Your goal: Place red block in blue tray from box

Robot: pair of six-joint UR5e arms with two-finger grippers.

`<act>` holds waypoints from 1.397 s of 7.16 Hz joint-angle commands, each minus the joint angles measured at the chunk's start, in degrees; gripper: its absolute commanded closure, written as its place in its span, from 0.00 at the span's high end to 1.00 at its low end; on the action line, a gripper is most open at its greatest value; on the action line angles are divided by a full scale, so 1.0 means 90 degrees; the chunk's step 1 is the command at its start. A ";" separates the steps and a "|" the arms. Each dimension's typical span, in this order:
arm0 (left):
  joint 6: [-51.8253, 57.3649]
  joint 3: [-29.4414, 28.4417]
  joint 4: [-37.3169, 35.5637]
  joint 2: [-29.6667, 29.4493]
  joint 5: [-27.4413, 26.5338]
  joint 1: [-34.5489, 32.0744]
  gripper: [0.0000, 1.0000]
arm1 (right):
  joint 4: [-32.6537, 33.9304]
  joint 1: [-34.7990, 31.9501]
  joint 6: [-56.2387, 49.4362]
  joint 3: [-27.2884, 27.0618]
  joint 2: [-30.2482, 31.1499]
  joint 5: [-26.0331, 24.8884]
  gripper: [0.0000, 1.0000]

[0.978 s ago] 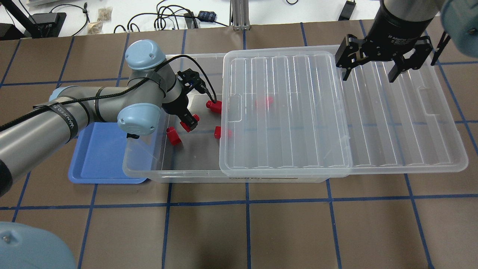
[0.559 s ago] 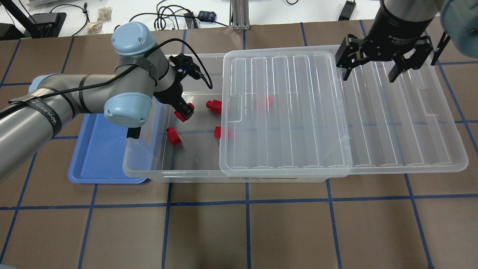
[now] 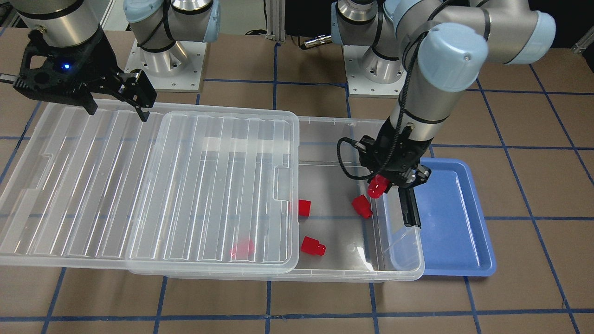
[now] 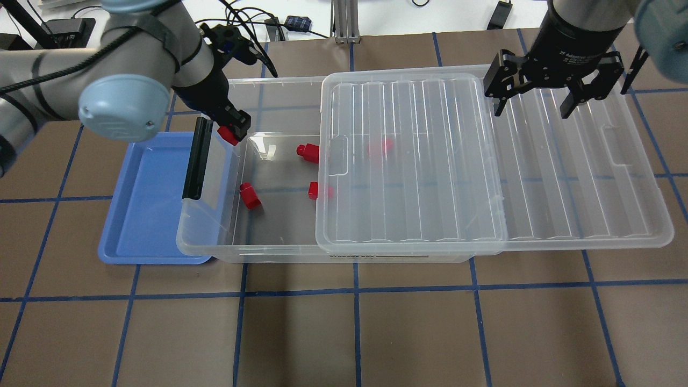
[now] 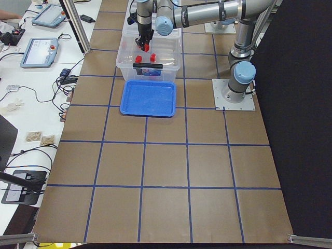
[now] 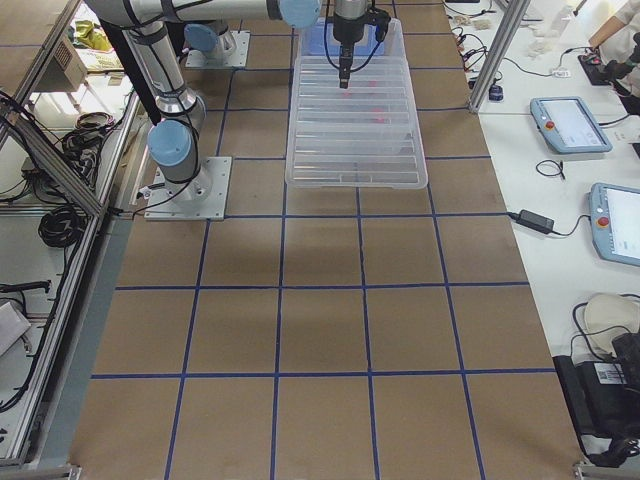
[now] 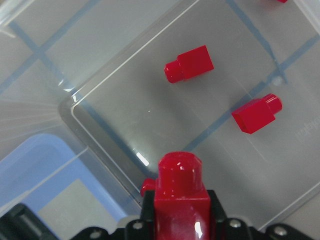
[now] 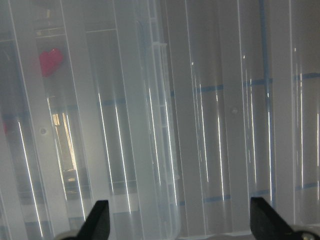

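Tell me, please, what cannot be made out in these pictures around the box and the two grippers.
1. Red block under the lid: overhead view, blurred by the ribbed lid; pose unclear.
2. Left gripper: left wrist view, fingers cut off by the bottom edge and covered by the held red block.
3. Right gripper: right wrist view, only two fingertips show at the bottom edge.
4. Side views: both grippers too small.

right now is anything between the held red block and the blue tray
Yes. The end wall of the box, with its black latch bar, stands between the red block in the left gripper and the blue tray beyond. The block hangs well above the rim.
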State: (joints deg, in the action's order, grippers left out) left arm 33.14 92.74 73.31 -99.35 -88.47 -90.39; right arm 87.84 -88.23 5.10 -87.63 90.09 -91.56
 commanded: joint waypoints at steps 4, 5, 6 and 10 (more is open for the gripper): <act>-0.0050 0.0037 0.0409 0.0005 -0.0004 0.2355 0.00 | -0.0004 -0.0001 -0.0019 0.0000 0.0000 -0.0022 1.00; -0.0030 0.0289 0.0380 -0.0141 0.0035 0.2706 0.00 | 0.0005 0.0008 -0.0019 0.0000 0.0000 -0.0022 1.00; -0.0117 0.0485 0.0293 -0.0365 0.0045 0.2903 0.00 | -0.0004 -0.0001 -0.0019 0.0000 0.0000 -0.0022 1.00; -0.0635 0.0613 -0.0390 -0.1234 0.0045 0.2885 0.00 | 0.0006 -0.0001 -0.0010 0.0010 -0.0010 -0.0003 1.00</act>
State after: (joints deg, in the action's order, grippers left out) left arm 28.13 97.71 71.95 -108.01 -88.10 -64.43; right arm 87.88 -88.24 5.01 -87.61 90.06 -91.58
